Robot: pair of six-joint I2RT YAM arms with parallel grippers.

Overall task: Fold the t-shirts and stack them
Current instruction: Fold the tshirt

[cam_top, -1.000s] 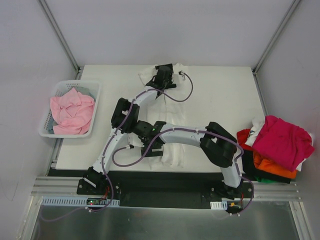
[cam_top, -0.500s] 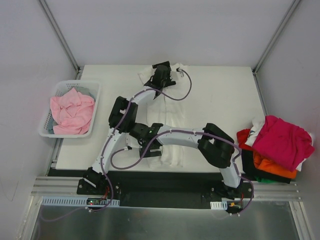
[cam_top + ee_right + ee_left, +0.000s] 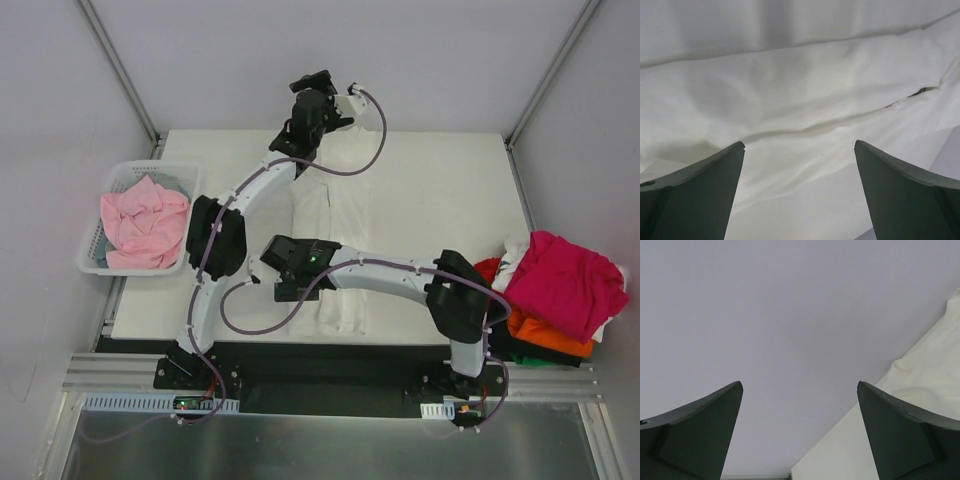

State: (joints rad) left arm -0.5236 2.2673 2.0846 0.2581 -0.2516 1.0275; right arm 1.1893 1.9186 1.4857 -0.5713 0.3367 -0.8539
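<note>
A white t-shirt (image 3: 345, 305) lies in a long strip down the middle of the table (image 3: 440, 200). My left gripper (image 3: 315, 100) is open and empty, raised over the table's far edge; its view (image 3: 800, 385) shows grey wall and a white cloth edge (image 3: 932, 385) at the right. My right gripper (image 3: 290, 270) is open and empty, low over the shirt's left side; its view (image 3: 800, 144) shows the creased white cloth (image 3: 800, 95) just ahead. A pale pink tee (image 3: 145, 222) fills the basket. Magenta (image 3: 565, 280), orange (image 3: 540, 332) and dark (image 3: 515, 350) tees are piled at the right.
The white lattice basket (image 3: 128, 168) stands off the table's left edge. The coloured pile overhangs the table's right front corner. Grey walls with metal posts close in the back and sides. Both arms cross over the table's left middle.
My left gripper has lifted off the shirt's far end and moved back over the table's far edge. My right gripper has risen slightly.
</note>
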